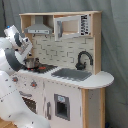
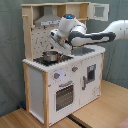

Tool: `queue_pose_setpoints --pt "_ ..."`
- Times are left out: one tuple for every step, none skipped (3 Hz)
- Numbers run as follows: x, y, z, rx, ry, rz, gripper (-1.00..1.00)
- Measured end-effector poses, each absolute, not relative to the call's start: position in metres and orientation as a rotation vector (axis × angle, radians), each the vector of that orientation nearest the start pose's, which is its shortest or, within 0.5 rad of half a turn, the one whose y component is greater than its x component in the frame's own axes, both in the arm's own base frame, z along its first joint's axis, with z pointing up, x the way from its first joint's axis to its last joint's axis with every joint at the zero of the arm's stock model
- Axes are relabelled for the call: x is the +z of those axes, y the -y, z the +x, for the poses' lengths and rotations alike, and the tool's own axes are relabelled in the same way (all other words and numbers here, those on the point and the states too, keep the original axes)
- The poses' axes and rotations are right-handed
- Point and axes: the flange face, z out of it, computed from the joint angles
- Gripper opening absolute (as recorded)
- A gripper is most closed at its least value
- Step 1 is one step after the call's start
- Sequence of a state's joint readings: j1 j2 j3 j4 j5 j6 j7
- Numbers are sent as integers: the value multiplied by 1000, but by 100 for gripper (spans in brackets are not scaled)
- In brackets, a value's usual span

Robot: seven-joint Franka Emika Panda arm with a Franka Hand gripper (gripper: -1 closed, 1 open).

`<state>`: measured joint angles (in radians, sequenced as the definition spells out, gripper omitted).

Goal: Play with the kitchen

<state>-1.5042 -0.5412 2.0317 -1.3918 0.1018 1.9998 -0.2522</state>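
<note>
Large toy kitchen in white and light wood, standing upright on a wooden floor before a grey curtain. Tiled back wall, grey hood, upper shelf, grey sink with black faucet, oven door below. Tall axis vertical; front facing toward the first exterior view's left foreground and the second exterior view's right foreground. Small metal pot on the stovetop. White robot arm reaching over the counter, gripper just above the pot; finger spread cannot be told.
</note>
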Motion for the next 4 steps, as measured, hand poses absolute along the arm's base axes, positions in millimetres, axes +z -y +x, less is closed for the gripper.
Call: queue_pose_setpoints --pt "565 -484 491 -655 1490 -3018 100" --pt "557 -489 494 -600 1503 -2999 100" --pt "543 -493 499 -538 1516 -2981 100" --pt "534 -485 507 -435 1531 -2981 100"
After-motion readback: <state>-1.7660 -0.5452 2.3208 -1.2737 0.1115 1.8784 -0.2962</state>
